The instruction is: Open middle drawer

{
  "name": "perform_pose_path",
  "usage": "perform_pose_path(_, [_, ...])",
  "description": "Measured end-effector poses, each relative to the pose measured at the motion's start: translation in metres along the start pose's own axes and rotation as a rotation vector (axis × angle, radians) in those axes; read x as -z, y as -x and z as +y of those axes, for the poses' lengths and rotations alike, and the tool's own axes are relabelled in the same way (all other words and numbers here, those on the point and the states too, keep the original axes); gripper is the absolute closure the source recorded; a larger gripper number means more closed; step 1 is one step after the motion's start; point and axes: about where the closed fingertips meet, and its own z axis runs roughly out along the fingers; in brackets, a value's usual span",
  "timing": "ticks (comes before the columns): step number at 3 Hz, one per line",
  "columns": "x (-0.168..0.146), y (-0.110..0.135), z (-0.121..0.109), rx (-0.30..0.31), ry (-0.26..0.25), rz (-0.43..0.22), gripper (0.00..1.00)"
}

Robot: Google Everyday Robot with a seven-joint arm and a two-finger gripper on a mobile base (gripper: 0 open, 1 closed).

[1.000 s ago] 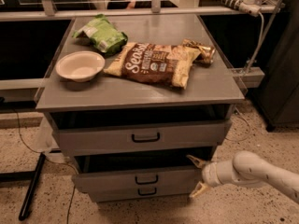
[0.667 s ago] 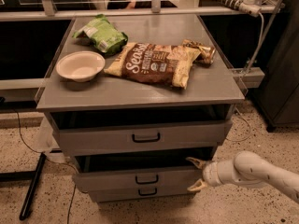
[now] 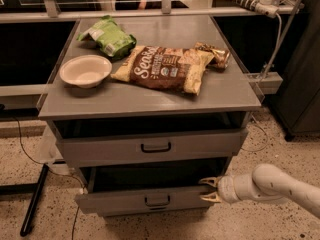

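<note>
The grey cabinet has a top drawer (image 3: pixel 150 148) with a black bar handle. Below it the middle drawer (image 3: pixel 120 201), a wide shallow grey front with a small black handle (image 3: pixel 157 200), stands pulled out, with a dark gap above it. The lowest drawer is hidden under it. My gripper (image 3: pixel 209 189), on a white arm (image 3: pixel 270 186) coming from the lower right, is at the right end of the middle drawer's front. Its two yellowish fingertips (image 3: pixel 206 181) are spread apart, one above and one below the front's top edge.
On the cabinet top (image 3: pixel 150 101) lie a white bowl (image 3: pixel 86 70), a green bag (image 3: pixel 107 36), a brown chip bag (image 3: pixel 165 68) and a small snack packet (image 3: pixel 214 55). A black pole (image 3: pixel 34 199) leans at the lower left. Speckled floor surrounds the cabinet.
The middle drawer has slid further out towards the camera and now covers the lowest drawer's front. My gripper has moved out with its right end.
</note>
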Motion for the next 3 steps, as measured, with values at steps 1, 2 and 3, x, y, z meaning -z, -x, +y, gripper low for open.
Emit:
perform_pose_path(1, [0.004,0.004,-0.002,0.000,0.000,0.000,1.00])
perform_pose_path(2, [0.005,0.015,0.017,0.035,0.027,-0.030,1.00])
perform_pose_path(3, [0.008,0.015,0.017,0.035,0.027,-0.030,0.81])
